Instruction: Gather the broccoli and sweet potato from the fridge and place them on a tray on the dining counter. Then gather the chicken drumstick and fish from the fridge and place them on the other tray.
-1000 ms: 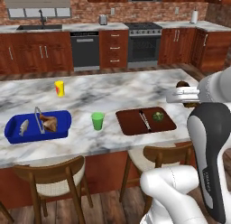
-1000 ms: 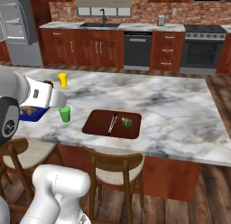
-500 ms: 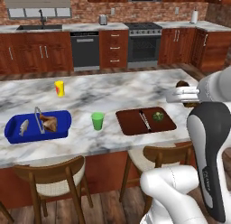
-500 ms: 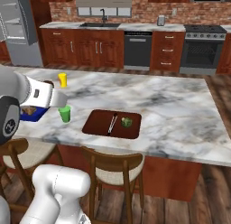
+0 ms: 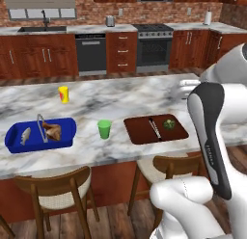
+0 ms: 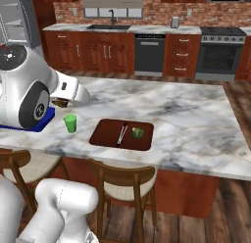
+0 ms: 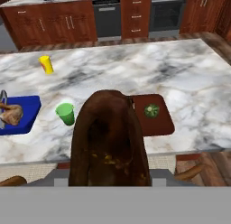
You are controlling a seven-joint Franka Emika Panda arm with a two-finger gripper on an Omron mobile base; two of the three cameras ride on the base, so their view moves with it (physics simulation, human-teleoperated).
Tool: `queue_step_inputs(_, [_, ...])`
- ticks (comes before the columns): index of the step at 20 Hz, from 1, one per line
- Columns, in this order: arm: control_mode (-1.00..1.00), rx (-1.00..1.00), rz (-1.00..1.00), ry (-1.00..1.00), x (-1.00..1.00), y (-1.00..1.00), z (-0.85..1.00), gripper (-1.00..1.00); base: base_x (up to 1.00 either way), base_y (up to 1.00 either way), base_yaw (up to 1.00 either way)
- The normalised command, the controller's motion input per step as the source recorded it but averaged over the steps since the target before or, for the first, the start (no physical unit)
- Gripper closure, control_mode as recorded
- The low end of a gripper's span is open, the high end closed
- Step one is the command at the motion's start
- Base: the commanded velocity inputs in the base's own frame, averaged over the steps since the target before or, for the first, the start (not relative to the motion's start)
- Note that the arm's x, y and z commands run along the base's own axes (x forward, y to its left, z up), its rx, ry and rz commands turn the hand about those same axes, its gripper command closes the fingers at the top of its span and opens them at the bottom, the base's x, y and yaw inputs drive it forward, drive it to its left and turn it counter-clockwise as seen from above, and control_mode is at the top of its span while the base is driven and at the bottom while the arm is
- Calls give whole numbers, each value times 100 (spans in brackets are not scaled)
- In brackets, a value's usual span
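A: Holding the sweet potato (image 7: 109,139) up close in the hand view, big brown lump. Gripper (image 7: 108,182) clamped part-way closed around it, fingertips buried behind it.

B: Yep. Hanging over the near edge of the marble dining counter (image 7: 122,69), above the stools.

A: Just past it, brown tray (image 7: 153,114) with the broccoli (image 7: 151,111) on it. Green cup (image 7: 66,114) beside that.

B: Further left, blue tray (image 5: 38,137) with fish (image 5: 25,135) and chicken drumstick (image 5: 51,130) already inside. Yellow bottle (image 5: 63,94) way back.
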Motion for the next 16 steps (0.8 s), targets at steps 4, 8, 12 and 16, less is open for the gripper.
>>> queue_step_inputs(4, [-100,0,0,18,70,0,-25,100,0,0,0])
queue_step_inputs(8, [-100,0,0,19,71,0,-33,100,0,0,0])
queue_step_inputs(12, [-100,0,0,21,64,-1,-54,100,0,0,0])
queue_step_inputs(16, [-100,0,0,22,67,0,-53,100,0,0,0])
